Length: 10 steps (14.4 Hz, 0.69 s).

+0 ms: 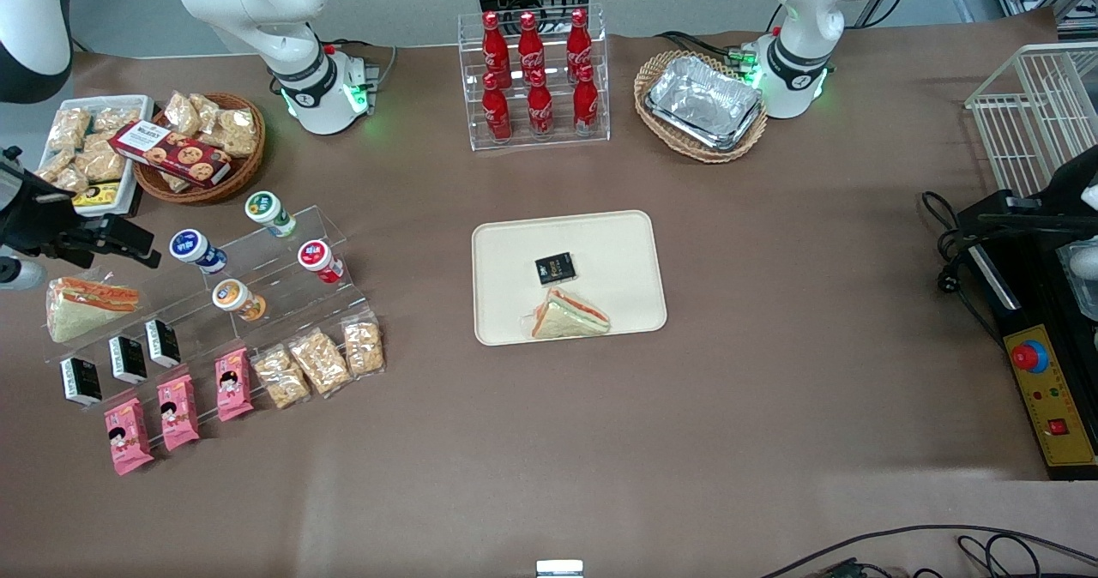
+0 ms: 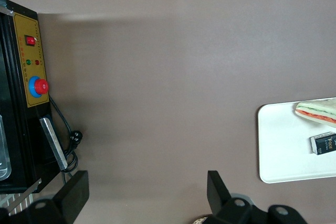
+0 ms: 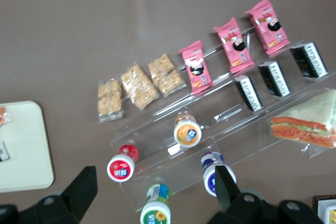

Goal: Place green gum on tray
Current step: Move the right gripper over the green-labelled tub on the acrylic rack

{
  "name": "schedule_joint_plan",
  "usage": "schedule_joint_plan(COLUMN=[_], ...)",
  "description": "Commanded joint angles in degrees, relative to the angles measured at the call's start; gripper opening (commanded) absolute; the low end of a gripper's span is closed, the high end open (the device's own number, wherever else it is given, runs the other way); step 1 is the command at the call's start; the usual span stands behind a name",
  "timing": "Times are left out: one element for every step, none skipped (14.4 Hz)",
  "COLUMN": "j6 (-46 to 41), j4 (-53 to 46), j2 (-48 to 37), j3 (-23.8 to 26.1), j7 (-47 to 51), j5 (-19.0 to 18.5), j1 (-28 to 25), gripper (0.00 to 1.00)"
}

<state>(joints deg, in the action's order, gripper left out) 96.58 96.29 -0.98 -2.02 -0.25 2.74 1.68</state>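
Jaws spread wide, holding nothing | gripper above clear stepped rack, over green gum | green gum on rack's top step, farther from camera than blue-lidded bottle | tray mid-table carries sandwich, black packet.

Green gum: sm. white-lidded bottle w/ green label, on clear step shelf's highest tier, toward my working end. Tray: cream, flat, mid-bench, well apart. My gripper hangs over the gum, fingers spread.
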Motion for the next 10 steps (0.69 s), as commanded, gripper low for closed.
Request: schedule_joint_plan(j6=[1.7, 3.5, 4.9, 6.0, 6.4, 6.9, 7.1, 6.9, 6.7, 6.9], j4=[10.4, 15.7, 20.5, 25.2, 29.0, 31.7, 33.2, 33.3, 33.5, 34.0], j2=[-9.7, -14.2, -18.4, -21.9, -25.0, -27.2, -28.2, -28.2, -28.2, -28.0], j3=[0.1, 0.4, 1.0, 1.1, 1.1, 1.3, 1.8, 1.9, 1.9, 1.9], j7=[0.2, 0.6, 0.6, 0.5, 0.5, 0.5, 0.4, 0.3, 0.1, 0.0], j5=[1.5, 1.4, 1.3, 1.2, 1.2, 1.1, 0.8, 0.6, 0.4, 0.4], j1=[-1.5, -2.0, -2.7, -2.8, -2.8, -2.9, -2.9, -2.9, -2.8, -2.8], gripper=[1.0, 1.0, 1.0, 1.0, 1.0, 1.0, 1.0, 1.0, 1.0, 1.0])
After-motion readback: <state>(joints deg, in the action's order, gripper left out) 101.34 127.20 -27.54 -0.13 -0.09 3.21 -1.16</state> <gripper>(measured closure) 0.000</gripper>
